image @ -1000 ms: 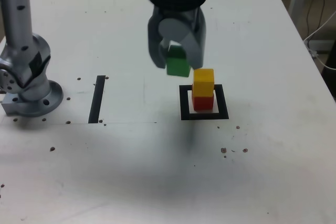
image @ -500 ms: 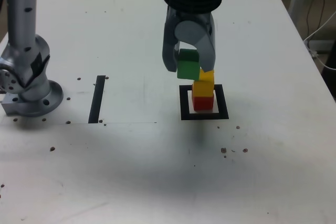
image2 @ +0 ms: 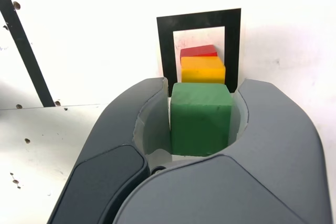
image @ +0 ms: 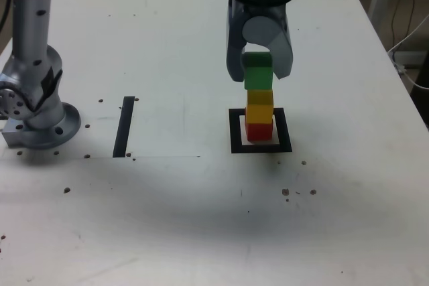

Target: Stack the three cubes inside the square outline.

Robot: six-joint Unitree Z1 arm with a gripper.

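The gripper clamps the green cube directly above the yellow cube; the two are not yet touching, edges aligned.

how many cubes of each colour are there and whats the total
red cube: 1
yellow cube: 1
green cube: 1, held in the end effector
total: 3 cubes
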